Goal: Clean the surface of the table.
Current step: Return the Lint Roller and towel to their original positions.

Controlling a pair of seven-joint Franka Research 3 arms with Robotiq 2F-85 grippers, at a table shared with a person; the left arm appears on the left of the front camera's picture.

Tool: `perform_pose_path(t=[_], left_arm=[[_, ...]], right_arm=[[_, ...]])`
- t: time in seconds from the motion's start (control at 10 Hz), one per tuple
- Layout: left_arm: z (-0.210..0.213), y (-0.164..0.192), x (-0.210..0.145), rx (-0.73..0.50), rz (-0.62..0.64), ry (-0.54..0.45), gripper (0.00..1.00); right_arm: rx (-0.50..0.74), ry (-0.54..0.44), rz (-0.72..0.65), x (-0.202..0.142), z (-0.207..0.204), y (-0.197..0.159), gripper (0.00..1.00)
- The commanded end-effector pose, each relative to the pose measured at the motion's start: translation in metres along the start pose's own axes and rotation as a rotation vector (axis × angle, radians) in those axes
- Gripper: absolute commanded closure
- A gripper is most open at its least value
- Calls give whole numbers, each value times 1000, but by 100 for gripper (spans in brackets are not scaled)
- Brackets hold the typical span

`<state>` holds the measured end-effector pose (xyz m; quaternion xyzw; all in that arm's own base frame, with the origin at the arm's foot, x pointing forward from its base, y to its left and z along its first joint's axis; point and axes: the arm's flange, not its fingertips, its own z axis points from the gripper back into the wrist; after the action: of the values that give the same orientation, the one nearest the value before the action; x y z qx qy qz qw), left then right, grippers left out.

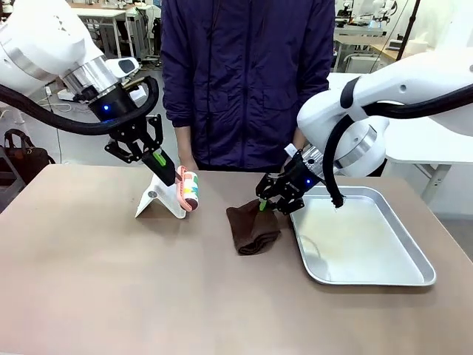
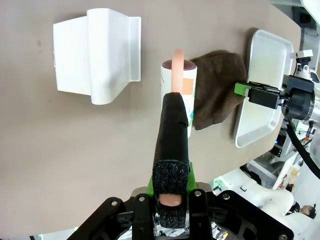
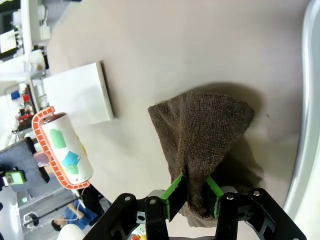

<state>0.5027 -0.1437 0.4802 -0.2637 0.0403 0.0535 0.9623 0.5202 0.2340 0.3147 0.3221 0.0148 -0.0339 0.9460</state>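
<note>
Wide brown tabletop (image 1: 111, 296) filling the front view, matte and rigid; nothing to lift, only to wipe over. Left gripper (image 1: 168, 174) closed on the pink handle of a lint roller (image 1: 188, 188), roller hanging just above a white stand (image 1: 159, 200) at roughly 10 o'clock from centre. Right gripper (image 1: 267, 205) pinched shut on one corner of a dark brown cloth (image 1: 253, 229), the rest slumped on the tabletop just left of a metal tray (image 1: 414, 259) at 3 o'clock. Cloth judged soft, light and limp: likely to bunch when dragged, so best kept pressed flat, held near its edge. Roller judged light, stiff, sticky-surfaced. Person (image 1: 244, 74) standing at 12 o'clock.
</note>
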Motion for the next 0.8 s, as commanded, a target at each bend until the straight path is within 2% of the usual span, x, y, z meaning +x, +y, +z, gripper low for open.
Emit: perform_pose_path(t=[0.0,0.2,0.3,0.5,0.7], left_arm=[[0,-1,-3,2,7,-21,78],[0,0,0,0,-1,-5,78],[-5,3,8,52,4,-22,78],[-8,5,28,89,-31,46,78],[-6,2,53,87,6,42,78]], right_arm=[[23,-6,-14,0,0,0,86],[0,0,0,0,0,0,86],[-58,8,17,2,-7,10,86],[-56,35,26,7,-22,18,86],[-59,57,7,10,-37,17,86]])
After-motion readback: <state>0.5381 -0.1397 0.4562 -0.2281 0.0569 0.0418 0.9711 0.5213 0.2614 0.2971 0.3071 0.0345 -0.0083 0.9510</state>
